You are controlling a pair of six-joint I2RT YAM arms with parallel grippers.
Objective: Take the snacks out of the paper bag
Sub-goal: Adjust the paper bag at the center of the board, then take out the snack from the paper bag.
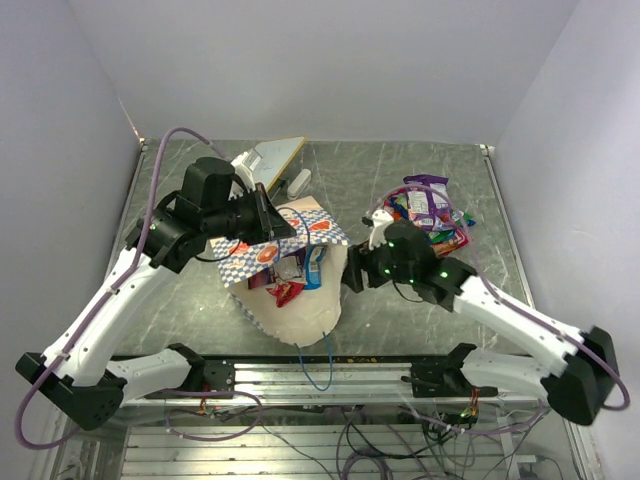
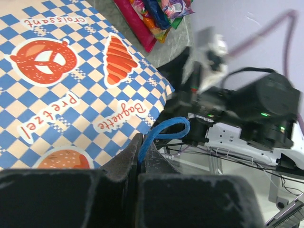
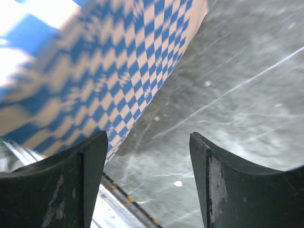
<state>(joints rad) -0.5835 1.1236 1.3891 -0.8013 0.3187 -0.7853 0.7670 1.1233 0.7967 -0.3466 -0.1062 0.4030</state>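
Note:
The paper bag (image 1: 295,310) lies mid-table, its checkered band (image 1: 262,252) raised. My left gripper (image 1: 283,228) is shut on the bag's blue string handle (image 2: 164,130), which is pinched between the jaws in the left wrist view (image 2: 141,140). The checkered side fills the left of that view (image 2: 71,85). Under the lifted band, a red packet (image 1: 285,292) and a blue packet (image 1: 315,262) show at the bag's mouth. A pile of snacks (image 1: 430,210) lies at the right back and also shows in the left wrist view (image 2: 156,14). My right gripper (image 1: 352,275) is open and empty just right of the bag, low over the table (image 3: 148,137), with the bag's checkered edge (image 3: 118,71) at its left.
A flat white board with a wooden edge (image 1: 272,158) and a small white object (image 1: 299,181) lie at the back. A second blue string handle (image 1: 325,365) hangs over the near edge onto the metal rail. Grey walls close in on both sides.

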